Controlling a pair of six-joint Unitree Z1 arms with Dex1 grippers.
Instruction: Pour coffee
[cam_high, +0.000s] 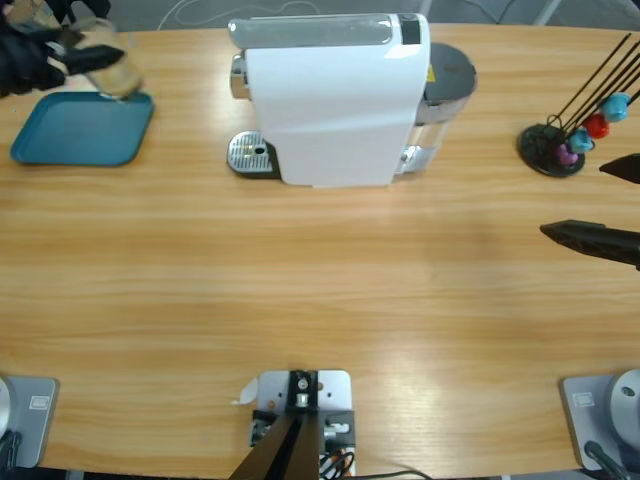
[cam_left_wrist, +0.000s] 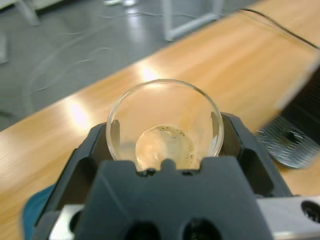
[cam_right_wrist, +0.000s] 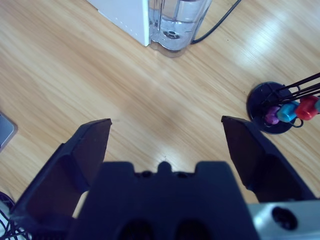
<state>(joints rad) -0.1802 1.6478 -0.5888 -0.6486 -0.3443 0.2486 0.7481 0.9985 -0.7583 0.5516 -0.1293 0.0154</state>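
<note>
upper left of the high view, the left gripper (cam_high: 85, 55) clamps a clear round glass (cam_left_wrist: 164, 125) of tan coffee (cam_left_wrist: 165, 147); the right gripper (cam_right_wrist: 166, 137), at the right edge, gapes wide, empty.

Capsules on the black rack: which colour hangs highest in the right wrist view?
A blue capsule; the red capsule, the other blue capsule and purple capsule sit progressively lower.

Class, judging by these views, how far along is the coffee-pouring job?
Done: the glass already holds coffee. In hand: the left gripper grips it above the teal tray, away from the coffee machine. Left: no pouring shows. The right gripper is open and idle.
</note>
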